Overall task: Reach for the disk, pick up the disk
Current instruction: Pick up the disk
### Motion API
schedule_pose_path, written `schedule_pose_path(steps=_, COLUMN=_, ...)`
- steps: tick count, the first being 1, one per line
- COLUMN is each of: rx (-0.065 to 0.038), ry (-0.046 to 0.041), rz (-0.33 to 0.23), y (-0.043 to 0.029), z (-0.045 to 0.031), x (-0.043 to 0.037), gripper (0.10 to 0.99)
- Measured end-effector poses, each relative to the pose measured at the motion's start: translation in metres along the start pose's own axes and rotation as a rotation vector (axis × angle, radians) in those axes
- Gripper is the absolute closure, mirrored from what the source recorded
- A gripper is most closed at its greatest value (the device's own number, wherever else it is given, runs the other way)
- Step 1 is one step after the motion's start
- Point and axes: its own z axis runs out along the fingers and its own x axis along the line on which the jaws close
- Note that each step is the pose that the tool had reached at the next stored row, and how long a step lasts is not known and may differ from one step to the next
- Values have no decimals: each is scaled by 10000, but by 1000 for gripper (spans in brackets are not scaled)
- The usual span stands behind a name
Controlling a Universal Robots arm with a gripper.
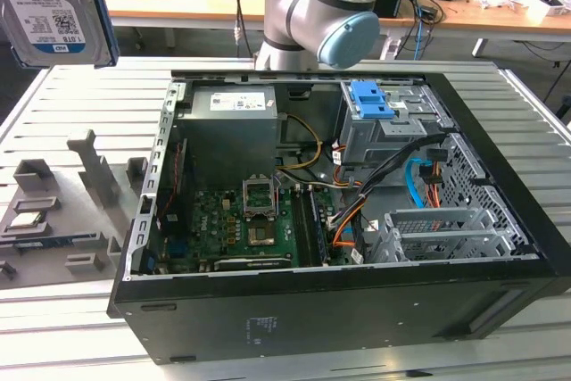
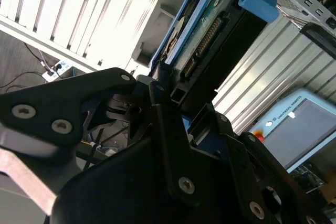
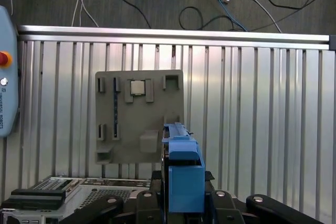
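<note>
The disk [image 1: 49, 6], a silver hard drive with a white-and-blue label in a bright blue carrier, hangs high above the table at the exterior view's left. In the second wrist view the disk [image 2: 202, 38] appears edge-on, connector pins showing, with my gripper [image 2: 168, 95] shut on its lower end by black fingers [image 2: 160, 114]. The first wrist view looks down along the blue carrier [image 3: 181, 169], clamped in my gripper [image 3: 181, 195] above the grey fixture plate [image 3: 139, 116].
An open black computer case [image 1: 357, 310] lies on the slatted aluminium table [image 1: 80, 345], with a blue latch on a grey cage [image 1: 370, 100] inside. The grey fixture plate [image 1: 62, 220] carries a small square chip [image 3: 137, 87]. A teach pendant [image 3: 6, 77] lies at the table's edge.
</note>
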Motion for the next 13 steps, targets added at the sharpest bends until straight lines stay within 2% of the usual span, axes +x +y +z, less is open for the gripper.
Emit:
schedule_pose_path(steps=2, rx=0, ry=1, rz=0, y=-88, z=-3, x=2, gripper=722)
schedule_pose_path(steps=13, rx=-2, ry=2, rz=0, y=-422, z=-16, x=8, gripper=722)
